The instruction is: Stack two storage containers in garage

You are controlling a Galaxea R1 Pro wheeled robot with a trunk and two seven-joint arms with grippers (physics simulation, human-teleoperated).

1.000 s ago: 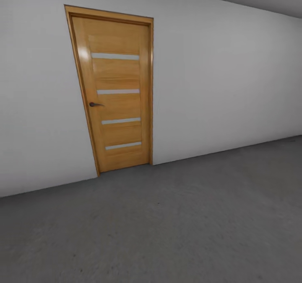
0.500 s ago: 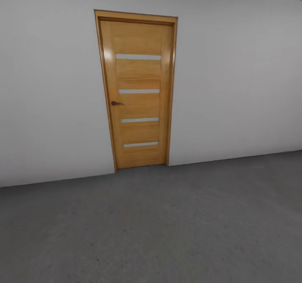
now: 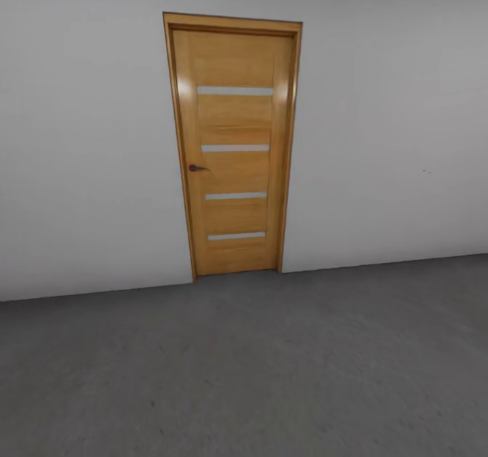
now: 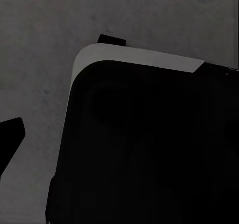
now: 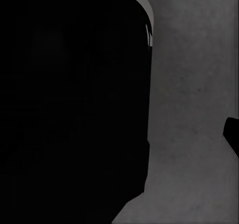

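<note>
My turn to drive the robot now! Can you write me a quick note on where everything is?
Jaws: cannot tell for either arm; each wrist view shows a dark robot body over grey floor.
Scene: head view faces a closed wooden door in a white wall, with dark grey concrete floor in front.
Containers: not visible right now.
Done: nothing confirmed.
Left: find both containers, then stack them on this floor.

Left wrist view: a large black body panel (image 4: 144,149) with a rounded corner and a pale grey edge band sits directly below the camera. A black fingertip (image 4: 11,134) juts in at the frame edge; jaw state not determinable.

Right wrist view: a matching black body panel (image 5: 69,104) with a rounded, grey-edged corner lies beneath the camera. One black fingertip (image 5: 232,134) shows at the frame edge; jaw state not determinable.
</note>
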